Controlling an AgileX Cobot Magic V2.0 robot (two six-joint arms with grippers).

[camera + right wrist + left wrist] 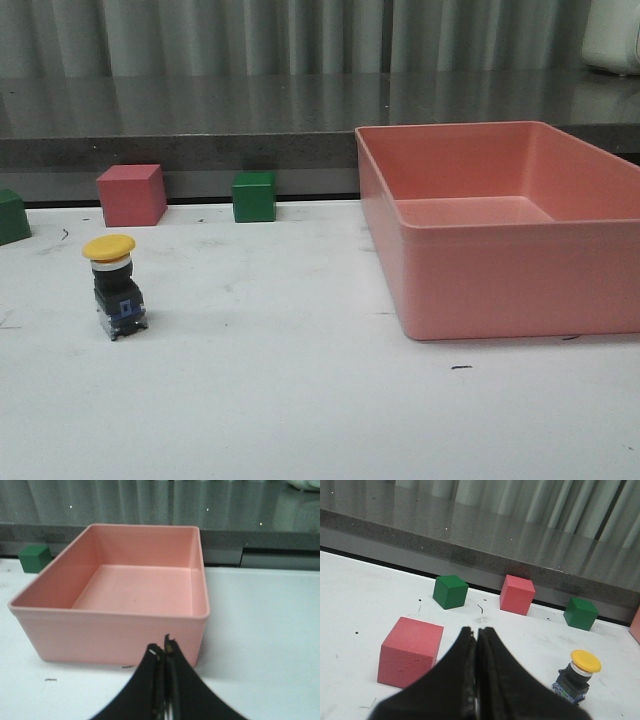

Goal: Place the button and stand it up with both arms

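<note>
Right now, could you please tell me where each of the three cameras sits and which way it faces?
Front view: faces forward over the white table, showing the button upright on the left and the pink bin on the right; no part of the robot shows.
Left wrist view: on the left arm, looking past the left gripper, jaws closed, at the cubes and button.
Right wrist view: on the right arm, looking past the right gripper, jaws closed, into the empty bin.
Shared: button in front and left wrist; bin in front and right wrist.

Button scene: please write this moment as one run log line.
button: upright on table, untouched | left gripper: shut, empty | right gripper: shut, empty | pink bin: empty
</note>
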